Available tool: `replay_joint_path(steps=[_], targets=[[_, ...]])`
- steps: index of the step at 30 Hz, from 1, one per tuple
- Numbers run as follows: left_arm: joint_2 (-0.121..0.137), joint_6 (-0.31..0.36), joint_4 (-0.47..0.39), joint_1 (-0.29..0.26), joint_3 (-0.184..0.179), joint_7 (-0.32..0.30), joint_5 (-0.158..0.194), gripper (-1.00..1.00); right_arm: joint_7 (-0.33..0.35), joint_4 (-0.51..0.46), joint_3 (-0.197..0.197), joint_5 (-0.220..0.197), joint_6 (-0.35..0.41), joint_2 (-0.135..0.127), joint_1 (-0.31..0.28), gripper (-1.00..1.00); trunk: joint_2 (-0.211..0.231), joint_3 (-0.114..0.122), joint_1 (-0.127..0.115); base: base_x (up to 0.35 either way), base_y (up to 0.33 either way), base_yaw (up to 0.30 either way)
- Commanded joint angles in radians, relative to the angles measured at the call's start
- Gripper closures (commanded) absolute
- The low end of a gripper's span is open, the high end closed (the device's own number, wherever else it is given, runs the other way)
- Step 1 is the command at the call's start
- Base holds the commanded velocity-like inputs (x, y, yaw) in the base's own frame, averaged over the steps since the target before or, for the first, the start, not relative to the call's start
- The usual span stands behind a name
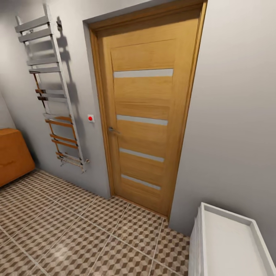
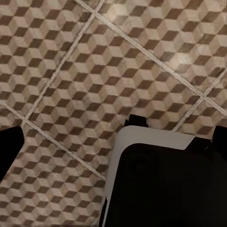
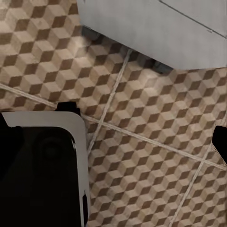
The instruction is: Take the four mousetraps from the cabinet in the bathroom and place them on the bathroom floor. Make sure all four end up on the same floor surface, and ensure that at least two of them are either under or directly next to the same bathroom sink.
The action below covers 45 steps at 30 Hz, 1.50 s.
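- A closed wooden door (image 1: 147, 111) with four pale glass strips is seen straight ahead in the grey wall.
- A shiny towel rail (image 1: 51, 92) is fixed to the wall left of the door, with a small red button (image 1: 91, 118) between them.
- A corner of the orange-brown cabinet (image 1: 11, 155) is seen at the far left, standing on the bathroom floor (image 1: 76, 234).
- A white unit (image 1: 230, 245) is seen at the bottom right.
- In both wrist views the cube-patterned tiles are seen below; the fingers are open.
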Motion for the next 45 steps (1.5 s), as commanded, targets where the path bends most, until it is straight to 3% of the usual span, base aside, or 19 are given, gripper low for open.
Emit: replay_joint_path(steps=[1, 45], targets=[[0.0, -0.004, 0.001, -0.001, 0.001, 0.001, 0.006, -1.0, -0.001, 0.003, -0.003, 0.002, -0.006, 0.0, -0.001, -1.0, -0.002, -0.002, 0.0, 0.0, 0.0, 0.3], [0.0, -0.004, 0.001, -0.001, 0.001, 0.001, 0.007, -1.0, 0.002, 0.003, -0.002, 0.003, 0.021, 0.002, -0.001, -1.0, -0.002, -0.002, 0.0, 0.0, 0.0, 0.3]])
